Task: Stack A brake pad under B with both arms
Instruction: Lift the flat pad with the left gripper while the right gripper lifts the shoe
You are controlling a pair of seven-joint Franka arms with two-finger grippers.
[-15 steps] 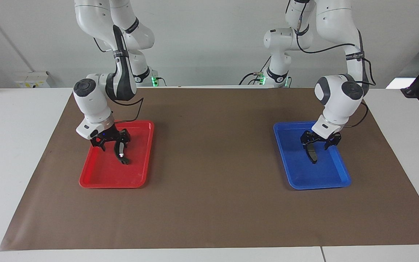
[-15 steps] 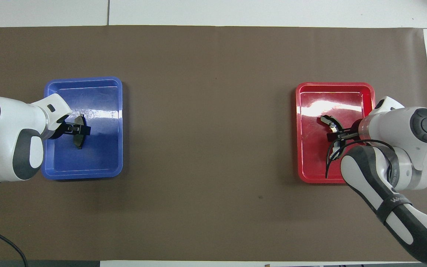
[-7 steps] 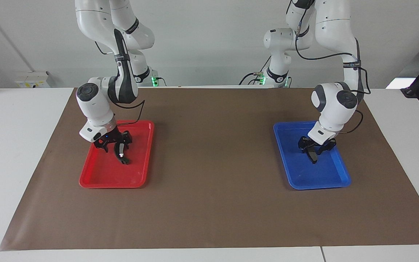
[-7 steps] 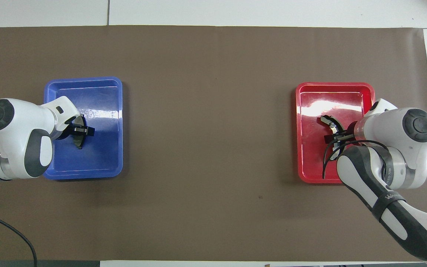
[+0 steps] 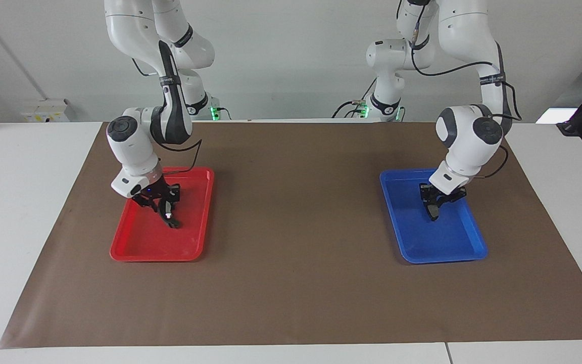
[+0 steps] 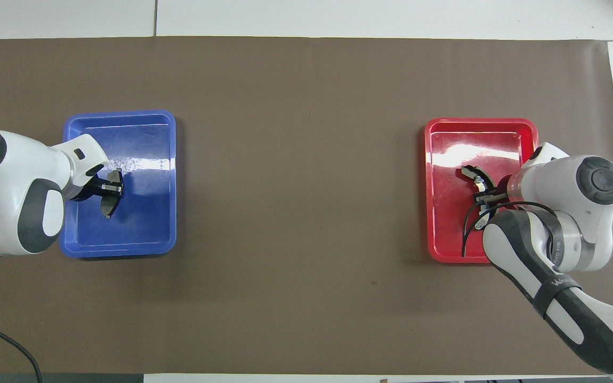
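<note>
The short dark grey A brake pad [image 5: 433,211] lies flat in the blue tray [image 5: 447,247], and it shows in the overhead view [image 6: 107,202] too. My left gripper [image 5: 435,200] [image 6: 109,186] is down in that tray, shut on the pad. The long black crescent B [image 5: 170,218] with silvery ends lies in the red tray [image 5: 139,242]; the overhead view [image 6: 475,177] shows its curve. My right gripper [image 5: 163,203] [image 6: 486,196] is low in the red tray, closing around B's middle.
Both trays sit on a brown mat [image 5: 296,227] that covers the table, the blue one toward the left arm's end and the red one [image 6: 447,223] toward the right arm's end. The blue tray's rim [image 6: 125,114] is low.
Both grippers' fingers have drawn in around their pieces. The A pad has shifted slightly toward the left arm's end of its tray. The wrists have moved a little.
</note>
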